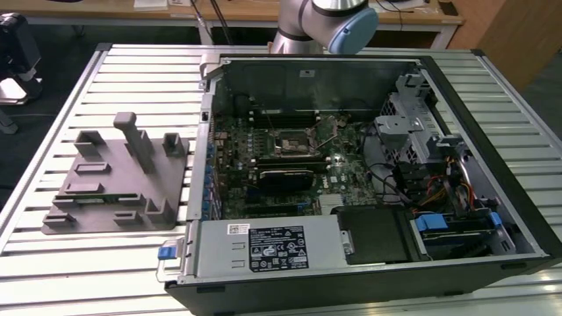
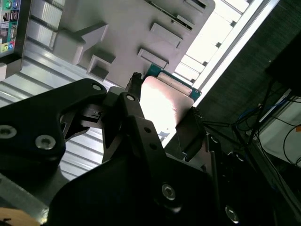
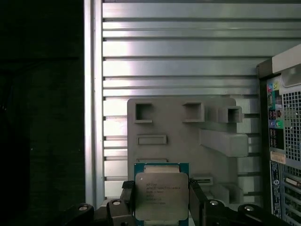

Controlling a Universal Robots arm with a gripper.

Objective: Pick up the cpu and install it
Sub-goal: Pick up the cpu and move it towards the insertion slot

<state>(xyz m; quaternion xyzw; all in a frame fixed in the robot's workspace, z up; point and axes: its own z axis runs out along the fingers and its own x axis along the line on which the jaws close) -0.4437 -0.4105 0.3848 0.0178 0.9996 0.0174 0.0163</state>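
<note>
The cpu is a small flat square with a shiny metal top and a thin green rim. It is likely light and stiff, but it can break easily, and the smooth top is slippery. The best place to hold it is by 2 opposite side edges, not the underside.

That is how the gripper has it. In both wrist views the jaws are closed just as wide as the chip, with 1 black finger pressed on each side. They are grasping the cpu.

The cpu sits flat over one end of the grey tray, which lies on the ribbed bench. It looks to be up off the tray, not resting in it. The open computer case stands just beside the tray, with its socket inside.
</note>
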